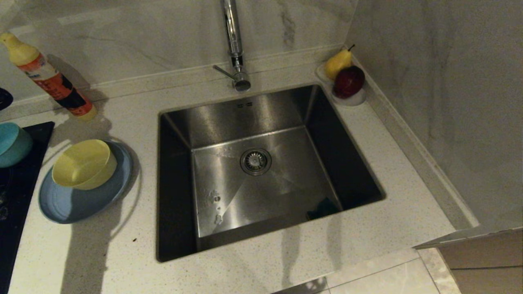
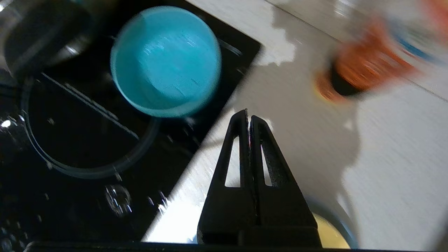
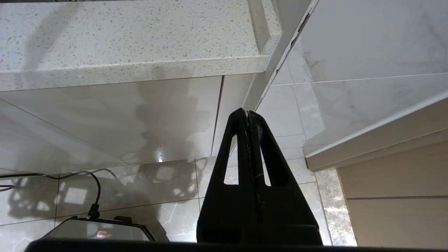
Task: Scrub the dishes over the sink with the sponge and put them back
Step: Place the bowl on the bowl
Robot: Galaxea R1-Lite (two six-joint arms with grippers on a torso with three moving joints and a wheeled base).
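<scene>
Dishes on the bench beside the sink, both grippers empty.

The left gripper (image 2: 249, 117), jaws pressed together on nothing, hangs over the bench just beside the teal-blue bowl (image 2: 166, 61) on the black cooktop (image 2: 70, 140). Left of the sink (image 1: 261, 163), the pale yellow bowl (image 1: 85, 164) sits on the light-blue plate (image 1: 81, 200); the sponge (image 1: 322, 208) lies in the sink's near right corner. The right gripper (image 3: 247, 113), jaws closed, hangs out past the bench's front edge.

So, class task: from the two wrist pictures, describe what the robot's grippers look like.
Both look alike. The left gripper and right gripper each have two matte black fingers tapering to a narrow tip, each with a long slot-shaped cutout, rising from a wide black base. No cables or markings show on either.
</scene>
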